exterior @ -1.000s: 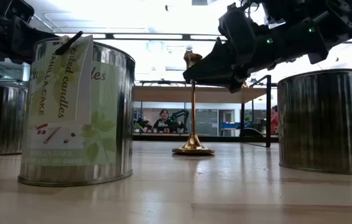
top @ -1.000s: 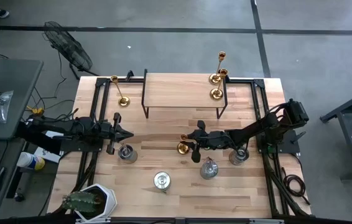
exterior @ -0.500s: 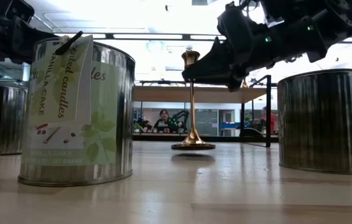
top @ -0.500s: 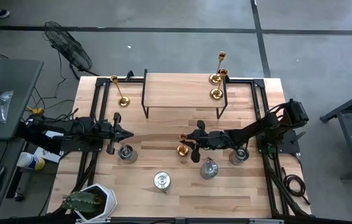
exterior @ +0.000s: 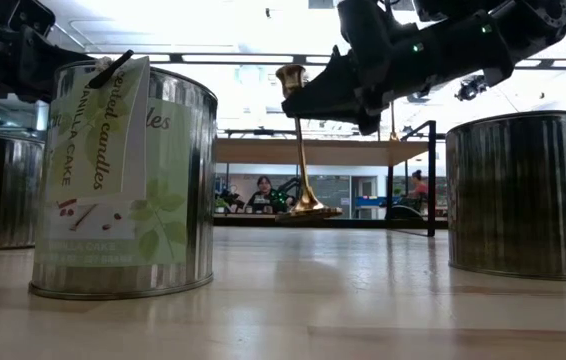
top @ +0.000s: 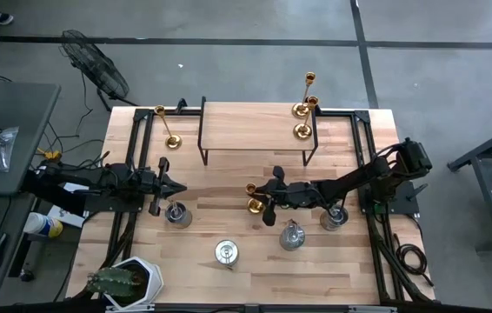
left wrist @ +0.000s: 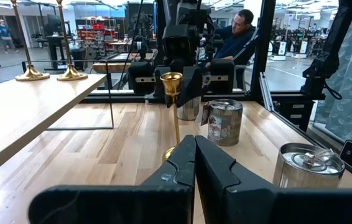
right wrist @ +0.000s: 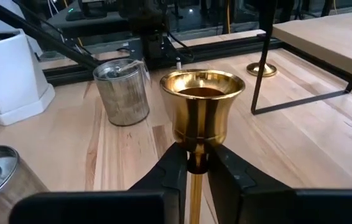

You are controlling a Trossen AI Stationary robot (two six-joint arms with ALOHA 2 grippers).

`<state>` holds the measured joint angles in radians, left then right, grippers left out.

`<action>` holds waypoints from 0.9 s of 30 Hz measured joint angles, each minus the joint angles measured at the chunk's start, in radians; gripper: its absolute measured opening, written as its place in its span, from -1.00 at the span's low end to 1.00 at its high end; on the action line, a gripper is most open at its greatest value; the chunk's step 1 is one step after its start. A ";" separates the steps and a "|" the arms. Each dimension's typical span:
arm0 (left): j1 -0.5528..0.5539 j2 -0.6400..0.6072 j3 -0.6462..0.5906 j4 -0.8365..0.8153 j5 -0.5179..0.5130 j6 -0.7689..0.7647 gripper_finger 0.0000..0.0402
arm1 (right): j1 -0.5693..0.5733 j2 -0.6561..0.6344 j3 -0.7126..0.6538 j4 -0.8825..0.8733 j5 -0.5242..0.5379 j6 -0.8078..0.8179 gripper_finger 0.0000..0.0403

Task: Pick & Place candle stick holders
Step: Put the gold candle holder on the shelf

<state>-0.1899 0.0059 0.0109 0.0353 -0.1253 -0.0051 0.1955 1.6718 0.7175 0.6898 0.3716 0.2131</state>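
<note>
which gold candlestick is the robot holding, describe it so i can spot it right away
Start at the raised wooden shelf at the table's far edge, then come toward the near side to the table's middle, where the right gripper reaches in. The gold candlestick is clamped just under its cup and tilted, its base lifted off the wood. The other gold candlesticks stand untouched, two on the shelf and one at the far left corner.

floor (top: pixel 255 61): grey concrete, dark taped lines | fan (top: pixel 94 63): beside table | grey desk (top: pixel 3 148): at left | ceiling strip lights (exterior: pixel 233 58): lit
</note>
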 joint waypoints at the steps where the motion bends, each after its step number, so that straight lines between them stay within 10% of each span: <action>1: 0.000 0.000 0.000 0.000 0.000 0.000 -1.00 | 0.000 0.000 0.001 -0.003 0.000 0.000 -0.82; 27: 0.000 0.000 0.000 0.000 0.003 0.000 -1.00 | 0.046 -0.038 0.114 -0.116 0.204 0.004 -0.83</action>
<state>-0.1898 0.0061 0.0109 0.0352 -0.1219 -0.0051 0.2418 1.6338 0.8318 0.5737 0.5756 0.2168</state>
